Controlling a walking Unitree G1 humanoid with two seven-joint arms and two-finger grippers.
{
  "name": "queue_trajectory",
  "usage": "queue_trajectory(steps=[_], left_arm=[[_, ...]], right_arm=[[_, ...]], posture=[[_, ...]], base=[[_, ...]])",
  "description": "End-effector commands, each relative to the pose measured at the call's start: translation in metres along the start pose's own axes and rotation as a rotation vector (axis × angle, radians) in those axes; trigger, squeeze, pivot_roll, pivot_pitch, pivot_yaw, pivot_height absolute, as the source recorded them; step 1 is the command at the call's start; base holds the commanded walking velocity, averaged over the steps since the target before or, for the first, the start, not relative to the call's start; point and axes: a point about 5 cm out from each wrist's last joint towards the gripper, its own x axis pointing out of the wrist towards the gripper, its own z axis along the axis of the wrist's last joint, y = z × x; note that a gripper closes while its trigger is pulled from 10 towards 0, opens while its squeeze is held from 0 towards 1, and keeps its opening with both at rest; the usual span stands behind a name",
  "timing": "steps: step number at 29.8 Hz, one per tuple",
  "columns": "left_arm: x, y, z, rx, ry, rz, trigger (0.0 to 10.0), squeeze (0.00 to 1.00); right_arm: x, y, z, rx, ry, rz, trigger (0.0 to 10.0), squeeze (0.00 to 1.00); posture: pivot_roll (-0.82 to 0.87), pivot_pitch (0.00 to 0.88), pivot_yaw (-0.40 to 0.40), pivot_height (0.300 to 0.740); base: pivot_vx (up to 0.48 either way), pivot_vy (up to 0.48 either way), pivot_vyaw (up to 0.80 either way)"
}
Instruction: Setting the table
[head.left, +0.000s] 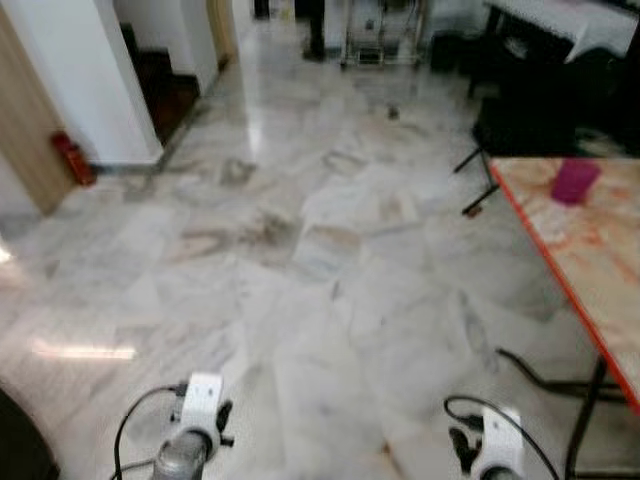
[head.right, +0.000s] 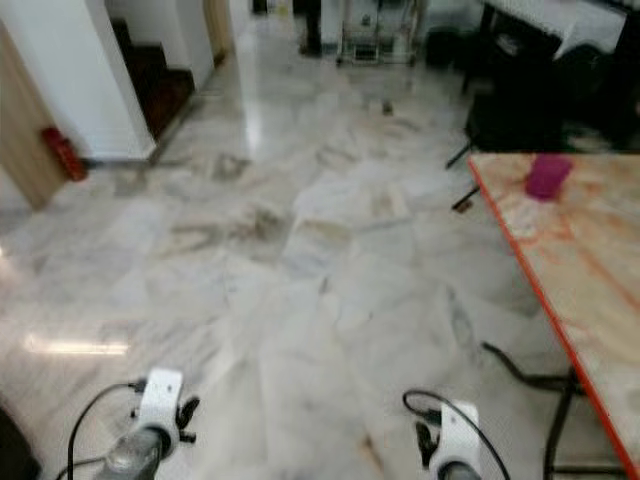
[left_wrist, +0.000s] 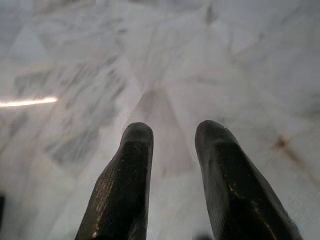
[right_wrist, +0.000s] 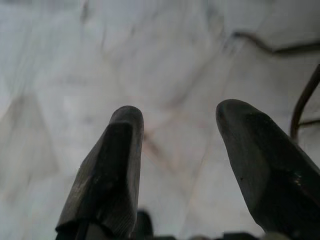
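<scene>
A table (head.left: 600, 260) with a marbled top and an orange-red edge stands at the right. A magenta cup (head.left: 575, 181) sits near its far corner. Both arms hang low at the bottom of the head views, wrists over the marble floor. My left gripper (left_wrist: 172, 131) is open over bare floor, nothing between its fingers. My right gripper (right_wrist: 177, 117) is open too, above floor tiles, with a black table leg (right_wrist: 302, 102) close by.
The marble floor (head.left: 300, 250) stretches ahead. A white wall corner (head.left: 90, 80) and a red extinguisher (head.left: 72, 158) stand at the left, with stairs (head.left: 165, 85) behind. Dark furniture (head.left: 540, 90) and a metal rack (head.left: 380, 35) stand at the back. Black table legs (head.left: 585, 410) run under the table.
</scene>
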Motion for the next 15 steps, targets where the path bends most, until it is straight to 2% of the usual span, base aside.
queue_trajectory(steps=[1, 15], left_arm=[[-0.0031, 0.0084, -0.0084, 0.003, 0.036, 0.023, 10.0, 0.00], [-0.0028, 0.0038, -0.0092, -0.016, 0.042, 0.028, 10.0, 0.00]], right_arm=[[0.0025, 0.0098, 0.0040, -0.001, -0.012, 0.026, 10.0, 0.00], [0.0031, 0.0100, 0.0066, -0.021, -0.022, 0.038, 10.0, 0.00]], posture=[[-0.03, 0.000, -0.007, 0.740], [-0.02, 0.000, -0.018, 0.740]], base=[[0.341, 0.000, 0.00], [0.337, 0.000, 0.00]])
